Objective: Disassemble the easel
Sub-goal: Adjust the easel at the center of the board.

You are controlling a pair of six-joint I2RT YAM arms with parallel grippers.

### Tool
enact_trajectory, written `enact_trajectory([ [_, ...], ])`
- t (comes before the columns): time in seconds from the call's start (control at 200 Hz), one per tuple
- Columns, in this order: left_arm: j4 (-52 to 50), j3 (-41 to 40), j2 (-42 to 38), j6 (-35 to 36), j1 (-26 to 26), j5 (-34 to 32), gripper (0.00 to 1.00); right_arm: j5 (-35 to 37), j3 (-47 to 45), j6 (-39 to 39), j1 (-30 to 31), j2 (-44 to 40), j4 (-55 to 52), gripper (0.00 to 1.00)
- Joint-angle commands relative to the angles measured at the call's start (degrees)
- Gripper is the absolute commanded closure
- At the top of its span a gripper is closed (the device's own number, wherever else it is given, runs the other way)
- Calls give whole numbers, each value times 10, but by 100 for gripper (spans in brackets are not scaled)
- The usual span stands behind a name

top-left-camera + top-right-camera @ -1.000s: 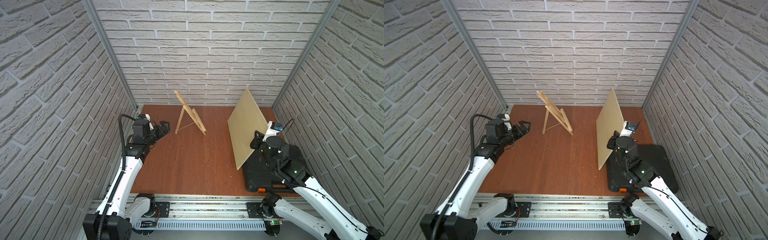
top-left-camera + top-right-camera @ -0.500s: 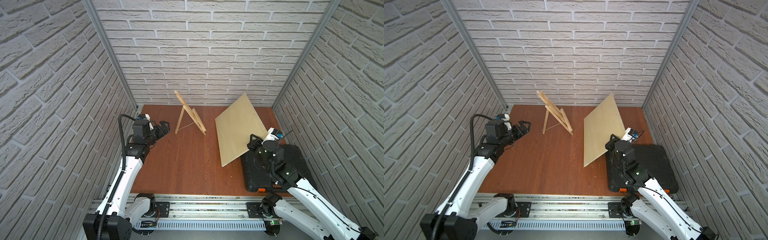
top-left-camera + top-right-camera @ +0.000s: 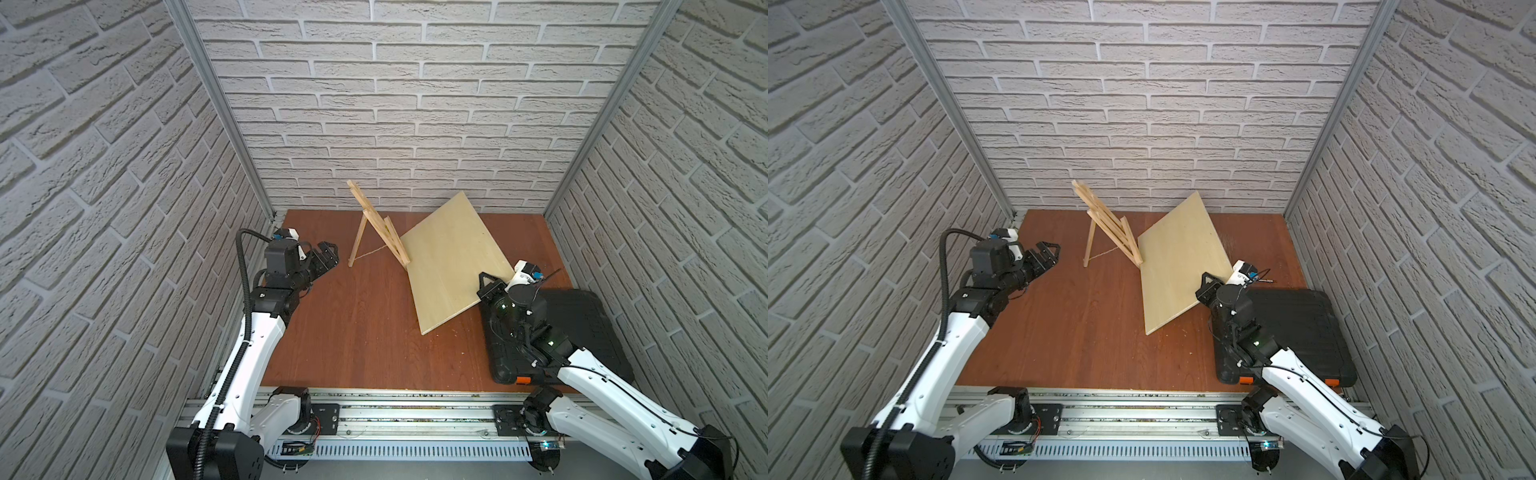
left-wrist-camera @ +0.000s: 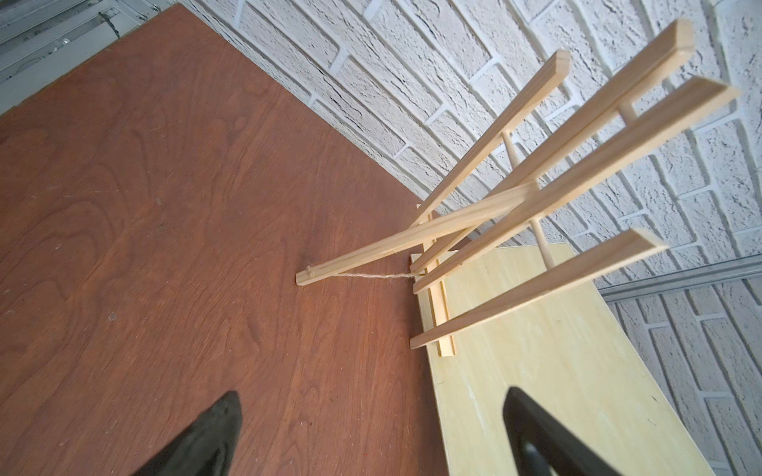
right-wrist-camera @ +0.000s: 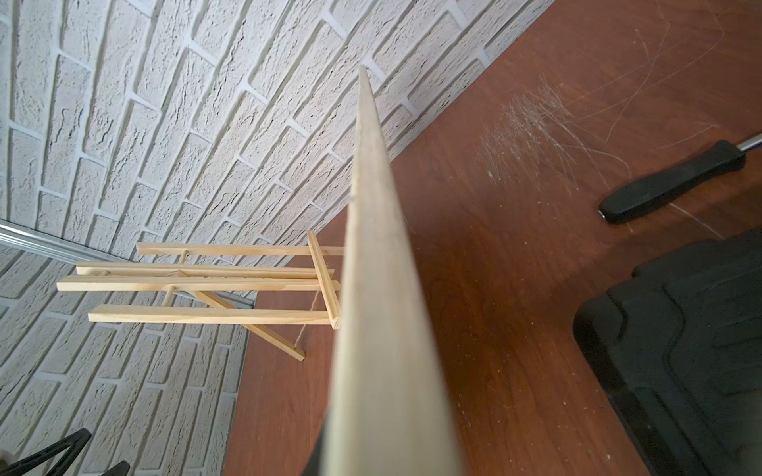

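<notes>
The easel point(image 3: 376, 226) point(image 3: 1106, 226) stands upright at the back of the table, its back leg spread and its string taut; both wrist views show it point(image 4: 515, 198) point(image 5: 214, 284). My left gripper point(image 3: 328, 253) point(image 4: 371, 395) hangs open left of it, apart from it, with nothing between its fingers. My right gripper point(image 3: 487, 286) point(image 3: 1207, 286) is shut on the right edge of a large pale plywood board point(image 3: 449, 266) point(image 3: 1179, 266). The board is tilted low over the table, its left edge close to the easel's front feet. The board point(image 5: 383, 329) hides the right jaws in the right wrist view.
A black case point(image 3: 590, 328) point(image 3: 1300, 328) lies at the right of the table under my right arm. A black-handled tool point(image 5: 672, 181) lies on the wood behind the case. Brick walls close in the back and both sides.
The board has swung from standing nearly on edge down to a low tilt, leaning left toward the easel, with my right gripper lowering. The left arm has not moved, and the easel has shifted slightly left.
</notes>
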Motion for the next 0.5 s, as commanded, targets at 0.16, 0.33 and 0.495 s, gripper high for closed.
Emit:
enact_trajectory([
  [0.16,13,-8,-9,-1,8,-11,2,40,-18,15,85,24,55,97],
  [0.33,3,-6,-15,1,11,-29,2,68,-29,30,126,67,104,97],
  [0.495,-10,-7,-31,-1,19,-66,2,97,-32,54,159,113,139,97],
])
